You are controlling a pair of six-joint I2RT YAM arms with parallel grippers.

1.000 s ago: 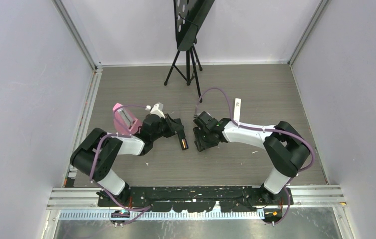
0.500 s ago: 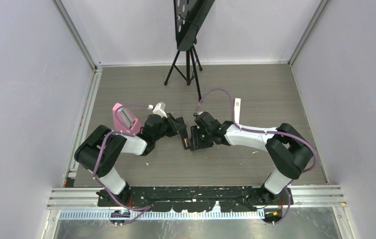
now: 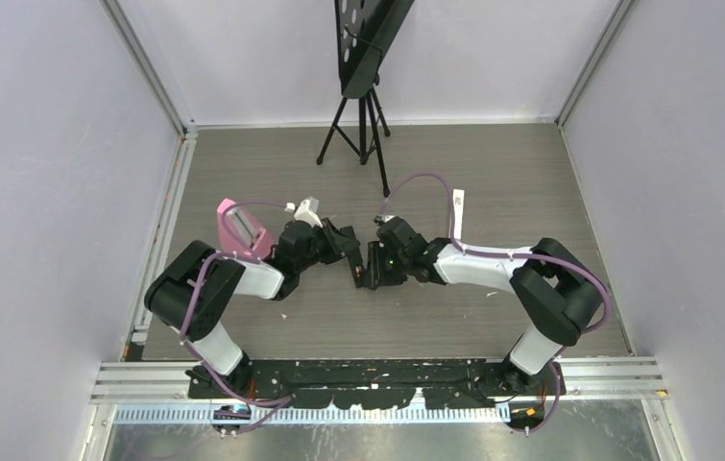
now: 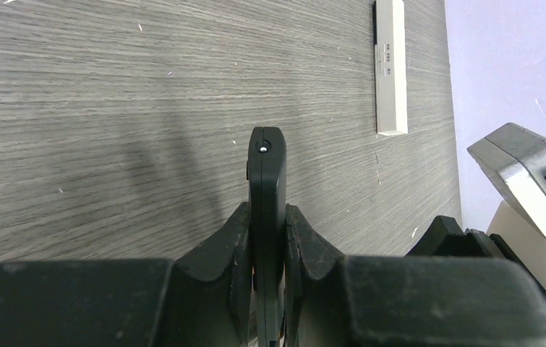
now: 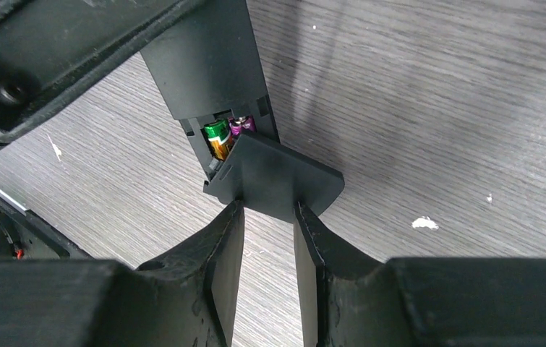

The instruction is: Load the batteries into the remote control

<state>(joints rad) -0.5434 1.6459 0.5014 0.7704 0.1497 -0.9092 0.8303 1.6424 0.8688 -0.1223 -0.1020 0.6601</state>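
Note:
My left gripper point(image 3: 350, 261) is shut on a black remote control point(image 4: 266, 170), held on edge above the table; its fingertips point(image 4: 235, 224) clamp both faces. In the right wrist view the remote's point(image 5: 208, 65) battery bay is open, with an orange-yellow battery point(image 5: 219, 139) and a purple battery point(image 5: 241, 124) seated inside. My right gripper point(image 5: 268, 208), part open, presses its fingertips against the black battery cover point(image 5: 277, 177), which rests against the bay's open end and partly covers the batteries. The other batteries are out of view.
A white remote point(image 3: 457, 209) lies on the table behind the right arm and also shows in the left wrist view point(image 4: 390, 65). A pink and grey object point(image 3: 241, 230) sits beside the left arm. A black tripod stand point(image 3: 363, 125) stands at the back.
My right gripper has moved left with the cover until it meets the remote. The orange glow of the open bay, seen from above a second ago, is now partly covered.

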